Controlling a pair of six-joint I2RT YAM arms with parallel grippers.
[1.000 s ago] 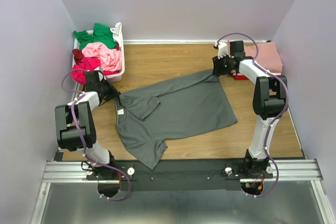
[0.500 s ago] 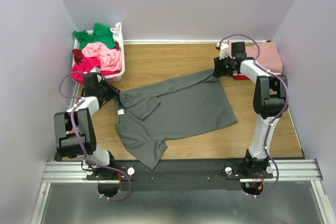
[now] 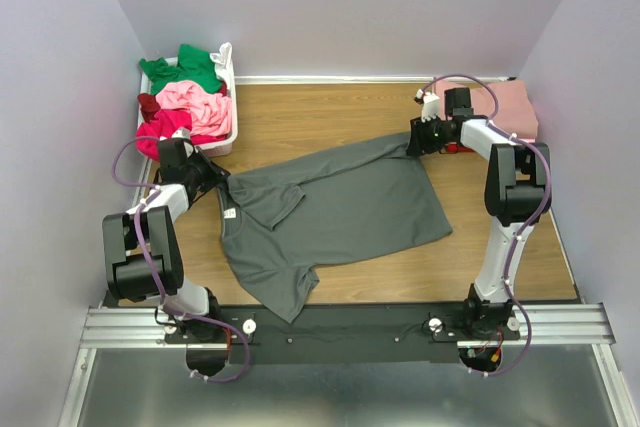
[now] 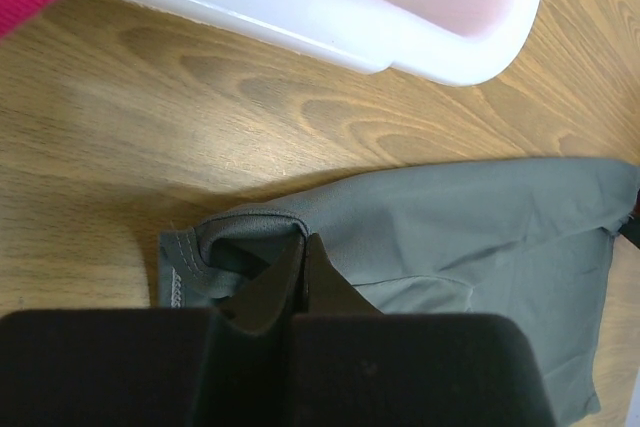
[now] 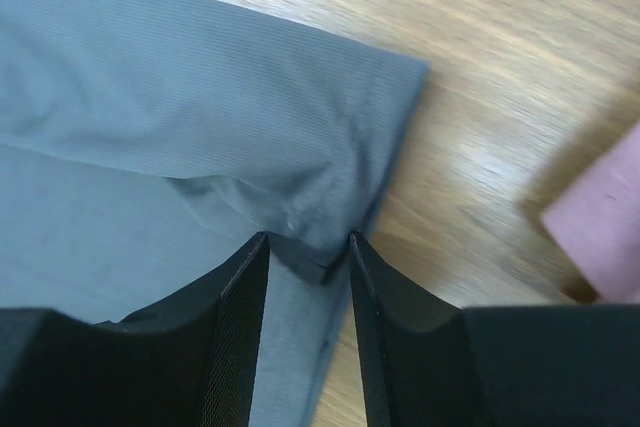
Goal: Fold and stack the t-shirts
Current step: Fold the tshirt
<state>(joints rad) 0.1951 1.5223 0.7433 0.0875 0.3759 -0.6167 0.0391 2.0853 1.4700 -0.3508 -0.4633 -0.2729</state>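
Counter [image 3: 330,107] carries the dark grey t-shirt [image 3: 340,207], spread out just right of the white basket [image 3: 232,119] full of coloured t-shirts [image 3: 190,97]. Left pincer [image 4: 303,257] is pressed together on the shirt edge nearest the basket. Right pincer [image 5: 308,247] is closing on the hem corner farthest from the basket.
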